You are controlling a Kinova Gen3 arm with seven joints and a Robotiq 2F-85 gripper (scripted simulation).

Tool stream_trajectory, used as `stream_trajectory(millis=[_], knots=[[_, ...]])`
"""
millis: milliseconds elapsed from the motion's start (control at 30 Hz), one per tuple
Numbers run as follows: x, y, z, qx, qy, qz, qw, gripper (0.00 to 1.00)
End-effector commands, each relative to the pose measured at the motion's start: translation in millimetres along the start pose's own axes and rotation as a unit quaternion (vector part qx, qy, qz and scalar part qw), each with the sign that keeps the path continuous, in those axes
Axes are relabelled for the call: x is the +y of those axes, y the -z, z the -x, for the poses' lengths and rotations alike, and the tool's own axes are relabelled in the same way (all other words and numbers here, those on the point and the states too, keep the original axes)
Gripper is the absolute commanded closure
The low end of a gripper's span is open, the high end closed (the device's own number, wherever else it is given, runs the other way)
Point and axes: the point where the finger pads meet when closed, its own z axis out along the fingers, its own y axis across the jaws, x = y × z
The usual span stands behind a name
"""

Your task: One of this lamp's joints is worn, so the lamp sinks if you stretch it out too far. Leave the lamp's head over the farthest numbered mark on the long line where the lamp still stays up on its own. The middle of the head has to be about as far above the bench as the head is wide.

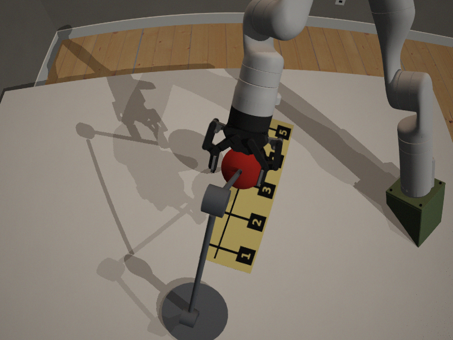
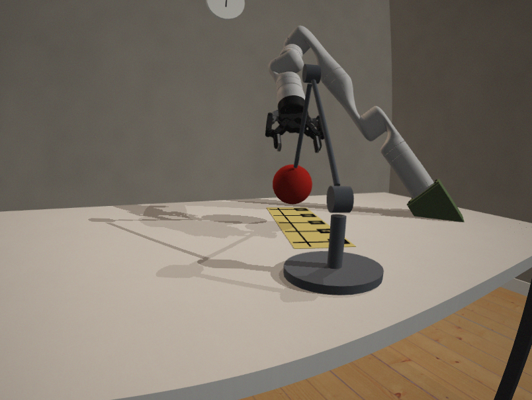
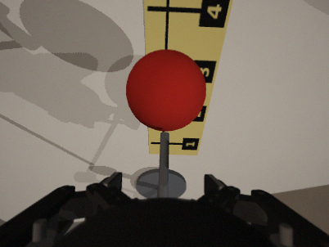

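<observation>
The lamp's red ball head [image 1: 241, 171] [image 2: 302, 129] hangs on a thin grey rod over the yellow strip [image 1: 251, 200] with numbered marks. In the wrist view the head [image 3: 165, 90] covers the stretch between marks 2 and 3. In the side view the head [image 2: 292, 184] floats a little above the bench. The lamp's grey round base [image 1: 195, 308] stands near the strip's mark 1 end, and the elbow joint [image 2: 311, 73] is high up. My gripper [image 1: 243, 166] is open, straight above the head, its fingers apart on either side of the rod [image 2: 298, 144] and touching nothing.
The arm's green pedestal [image 1: 416, 210] stands at the bench's right side. The bench edge and the wooden floor [image 2: 434, 365] lie close in front of the lamp's base. A grey joint block [image 2: 339, 198] sits atop the lamp's post.
</observation>
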Motion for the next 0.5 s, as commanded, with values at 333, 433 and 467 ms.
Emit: stream_trajectory(millis=[333,433,467], knots=[[-0.2,8.9,0.7,-0.001,0.0,0.0,1.0,0.0],[-0.1,21.9,0.7,-0.001,0.0,0.0,1.0,0.0],[-0.1,26.3,0.7,-0.001,0.0,0.0,1.0,0.0]])
